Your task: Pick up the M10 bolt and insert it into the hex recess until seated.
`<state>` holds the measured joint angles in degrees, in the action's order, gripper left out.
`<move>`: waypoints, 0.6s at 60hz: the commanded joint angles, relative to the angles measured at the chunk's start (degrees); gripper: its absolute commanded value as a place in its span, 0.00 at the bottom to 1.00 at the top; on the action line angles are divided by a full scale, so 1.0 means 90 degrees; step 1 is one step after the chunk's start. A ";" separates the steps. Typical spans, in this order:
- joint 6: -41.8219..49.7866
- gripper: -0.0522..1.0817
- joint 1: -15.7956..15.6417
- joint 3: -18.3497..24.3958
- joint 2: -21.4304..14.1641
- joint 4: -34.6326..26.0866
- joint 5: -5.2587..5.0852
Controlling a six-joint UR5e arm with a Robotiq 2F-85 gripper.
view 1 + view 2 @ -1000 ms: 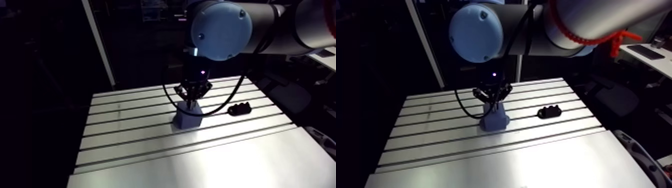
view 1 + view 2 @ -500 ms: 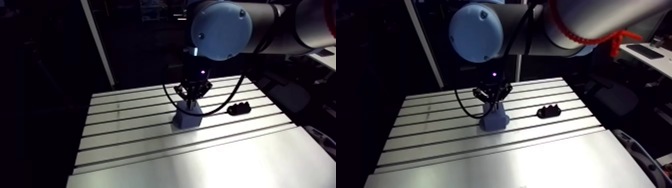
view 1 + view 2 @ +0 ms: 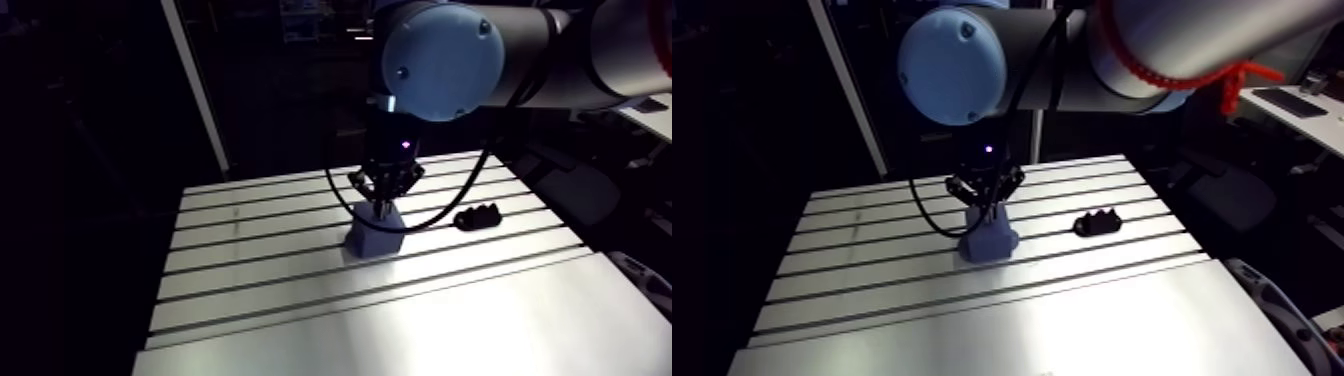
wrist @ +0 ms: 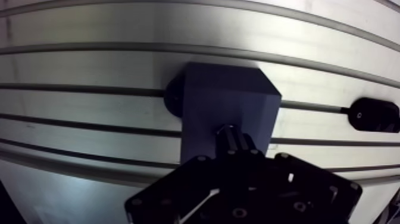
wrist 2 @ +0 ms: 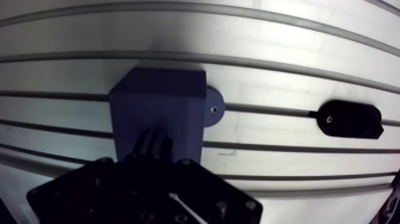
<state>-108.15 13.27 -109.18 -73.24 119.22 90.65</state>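
A blue-grey block (image 4: 229,98) with a round base flange stands on the slotted table (image 3: 450,310), near its middle. My gripper (image 4: 231,136) hangs straight down over the block's top face, fingers drawn together and touching that face. In the arm view a thin pale shaft, the M10 bolt (image 3: 380,209), shows between the fingertips just above the block (image 3: 375,235). The hex recess is hidden under the fingers, and the bolt's head cannot be made out.
A small black holder (image 3: 481,216) lies on the table to the right of the block, seen beside the gripper in the wrist view as the same holder (image 5: 350,118). Long slots run across the table. The near half of the plate is smooth.
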 commanded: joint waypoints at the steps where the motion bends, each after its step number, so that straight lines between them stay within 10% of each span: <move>1: 0.0000 1.00 0.0000 0.0008 -0.0001 0.0001 0.0000; 36: -0.0010 0.97 -0.0048 0.0273 -0.0346 -0.0558 -0.0027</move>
<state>-108.17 13.16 -108.16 -74.40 118.12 90.39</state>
